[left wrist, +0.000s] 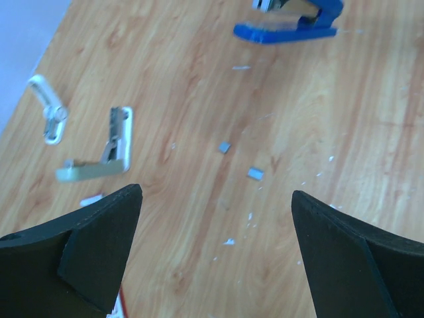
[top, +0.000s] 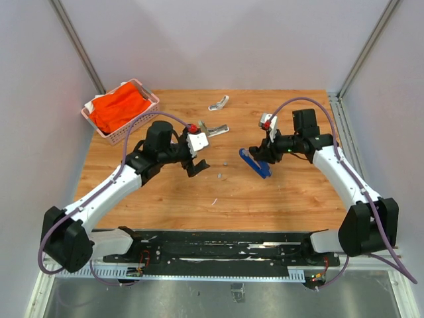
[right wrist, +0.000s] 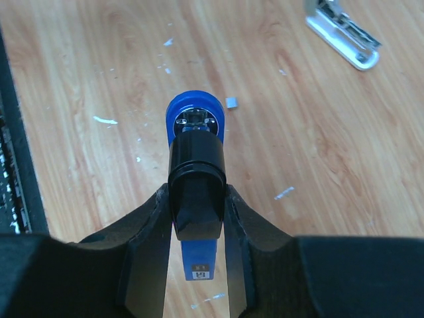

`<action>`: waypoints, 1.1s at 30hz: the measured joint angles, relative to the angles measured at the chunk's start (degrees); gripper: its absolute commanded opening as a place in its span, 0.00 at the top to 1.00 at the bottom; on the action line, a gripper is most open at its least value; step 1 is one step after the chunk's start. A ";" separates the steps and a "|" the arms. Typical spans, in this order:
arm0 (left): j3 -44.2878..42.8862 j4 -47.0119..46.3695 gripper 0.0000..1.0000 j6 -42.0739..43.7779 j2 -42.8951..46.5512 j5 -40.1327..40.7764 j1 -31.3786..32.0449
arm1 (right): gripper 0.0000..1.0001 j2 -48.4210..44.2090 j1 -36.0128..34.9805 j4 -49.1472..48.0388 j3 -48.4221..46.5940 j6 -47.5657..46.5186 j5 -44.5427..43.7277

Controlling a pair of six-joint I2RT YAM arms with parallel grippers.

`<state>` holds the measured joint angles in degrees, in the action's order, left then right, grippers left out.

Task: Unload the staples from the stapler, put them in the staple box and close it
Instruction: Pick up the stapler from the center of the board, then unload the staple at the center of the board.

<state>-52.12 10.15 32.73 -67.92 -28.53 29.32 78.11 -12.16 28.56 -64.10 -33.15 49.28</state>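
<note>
A light brown wooden table (top: 165, 199) with clear grain carries nearly everything. In its far left corner sits a pink plastic lattice basket (top: 151, 99). Near the middle of the far edge lies a small white curved clip-like piece (top: 218, 103). A little nearer, a pale grey-white stapler (top: 215, 129) lies opened out. Around the centre, two tiny silvery-grey staples (top: 225, 161) lie close together, with thin pale slivers (top: 214, 201) scattered about them. Just to their right, a slim blue stapler (top: 255, 163) with a black top arm is held above the wood in the right gripper.
</note>
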 measured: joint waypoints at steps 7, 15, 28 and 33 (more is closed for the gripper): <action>-4.55 0.28 0.06 -1.33 -6.99 -2.27 5.33 | 0.99 -3.43 -3.41 -1.90 6.43 -4.31 4.85; -4.90 0.24 0.11 -3.28 -10.88 -3.58 8.85 | 0.99 -4.57 -6.23 -2.60 9.46 -8.61 7.72; -0.02 -5.33 0.10 -4.11 -12.66 4.63 10.56 | 1.00 -4.83 -4.42 -3.91 10.08 -9.20 7.52; 4.28 -6.49 0.09 -0.55 -12.76 11.43 10.58 | 0.99 -5.46 -0.79 -4.90 10.08 -7.98 7.23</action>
<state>-47.83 3.66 32.18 -80.68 -17.10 39.90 72.64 -12.95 23.66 -54.02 -41.12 56.51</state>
